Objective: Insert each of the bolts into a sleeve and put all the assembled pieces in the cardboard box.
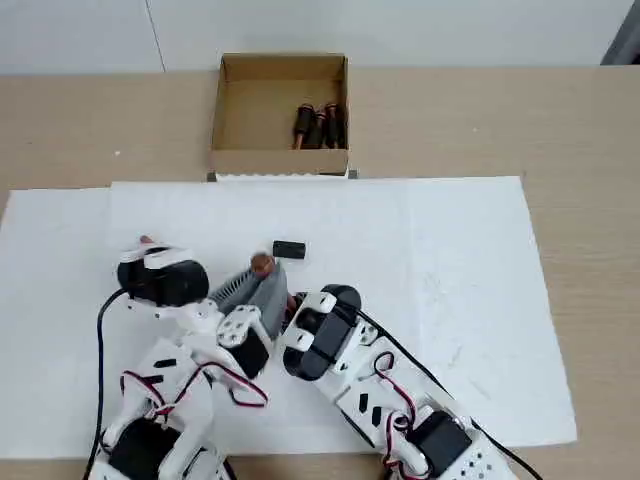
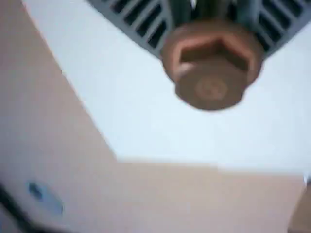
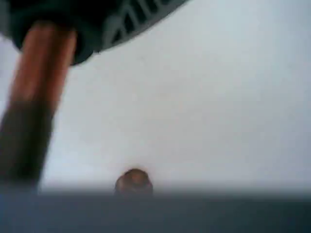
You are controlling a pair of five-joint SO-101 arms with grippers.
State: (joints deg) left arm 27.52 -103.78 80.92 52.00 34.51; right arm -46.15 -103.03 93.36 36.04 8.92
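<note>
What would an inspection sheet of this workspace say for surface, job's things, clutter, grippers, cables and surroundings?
Surface: wooden table with a white paper sheet on it.
Job's things: cardboard box holds three assembled pieces; one loose sleeve lies on the paper.
Clutter: nothing seen.
Grippers: left gripper, jaws shut on a bolt; right gripper, jaws appear shut on a copper rod.
Cables: black cable loops over the paper; red and white wires run on both arms.
Surroundings: white wall behind the table.
</note>
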